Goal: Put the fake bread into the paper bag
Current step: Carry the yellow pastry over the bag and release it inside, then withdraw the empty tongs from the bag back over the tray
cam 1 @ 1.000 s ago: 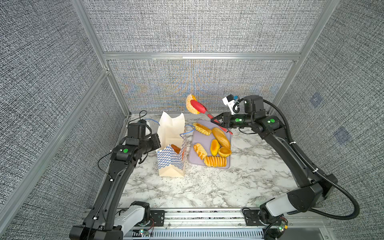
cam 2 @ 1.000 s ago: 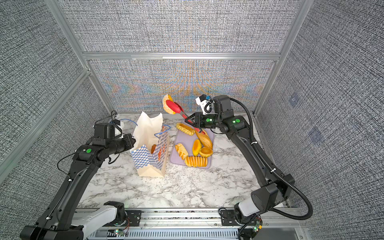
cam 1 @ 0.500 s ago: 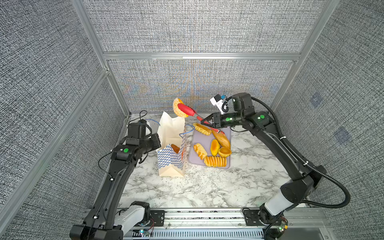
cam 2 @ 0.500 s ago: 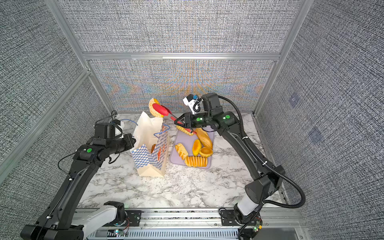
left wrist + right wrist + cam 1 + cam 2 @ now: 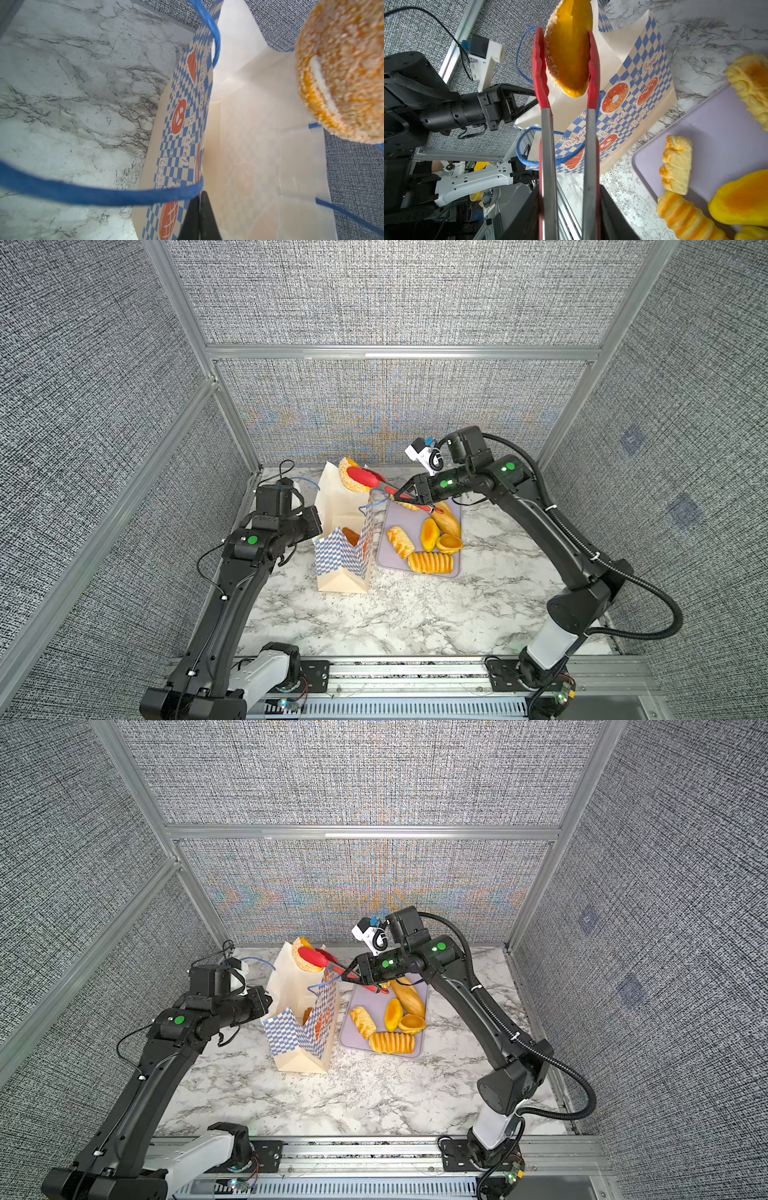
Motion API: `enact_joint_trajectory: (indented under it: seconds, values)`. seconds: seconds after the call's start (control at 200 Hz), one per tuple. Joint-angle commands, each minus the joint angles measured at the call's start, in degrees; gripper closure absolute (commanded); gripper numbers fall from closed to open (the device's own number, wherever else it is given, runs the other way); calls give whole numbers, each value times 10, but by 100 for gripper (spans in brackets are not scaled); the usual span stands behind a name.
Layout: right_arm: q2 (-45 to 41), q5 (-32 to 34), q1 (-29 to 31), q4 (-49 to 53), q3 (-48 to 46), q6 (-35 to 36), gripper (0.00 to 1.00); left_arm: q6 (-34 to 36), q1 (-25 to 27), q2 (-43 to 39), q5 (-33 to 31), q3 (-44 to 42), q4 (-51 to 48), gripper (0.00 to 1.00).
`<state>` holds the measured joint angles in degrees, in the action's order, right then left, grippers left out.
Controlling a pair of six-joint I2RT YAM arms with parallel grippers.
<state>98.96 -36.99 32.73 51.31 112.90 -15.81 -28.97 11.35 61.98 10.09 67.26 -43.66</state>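
The paper bag [image 5: 340, 568] [image 5: 299, 1048] stands open on the marble. My left gripper [image 5: 319, 524] [image 5: 199, 218] is shut on its left rim. My right gripper [image 5: 401, 495] [image 5: 569, 218], part open, holds the handles of red tongs [image 5: 368, 477] [image 5: 548, 135]. The tong tips pinch a sugared round bun [image 5: 345, 479] [image 5: 297, 959] [image 5: 569, 52] [image 5: 342, 72] above the bag's mouth. One fake bread piece [image 5: 351, 535] shows inside the bag. Several more lie on the tray, among them a long loaf [image 5: 446, 518], a ribbed roll [image 5: 430, 563] and a twist [image 5: 400, 542].
A flat lavender tray [image 5: 384, 556] [image 5: 716, 128] lies right of the bag, close against it. Blue cord handles [image 5: 104, 193] [image 5: 525, 153] loop out from the bag's rim. Grey fabric walls close in on three sides, and a metal rail [image 5: 395, 672] runs along the front.
My right arm has swung left, carrying the tongs and bun from above the tray's far end to over the bag's mouth. The left arm and the bag have stayed put.
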Motion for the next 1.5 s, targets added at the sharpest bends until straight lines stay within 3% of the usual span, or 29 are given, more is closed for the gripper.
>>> enact_joint_trajectory:
  seconds: [0.0, 0.725, 1.155, 1.496]
  values:
    - [4, 7, 6, 18, 11, 24, 56, -2, -1, -1, 1, 2, 3, 100]
    - [11, 13, 16, 12, 20, 22, 45, -4, 0, -4, 3, 2, 2, 100]
    - [-3, 43, 16, -4, 22, 15, 47, -4, -1, -5, 1, 2, 1, 100]
    - [-75, 105, 1, -74, -49, -7, 50, -3, -1, -5, 2, 4, 0, 100]
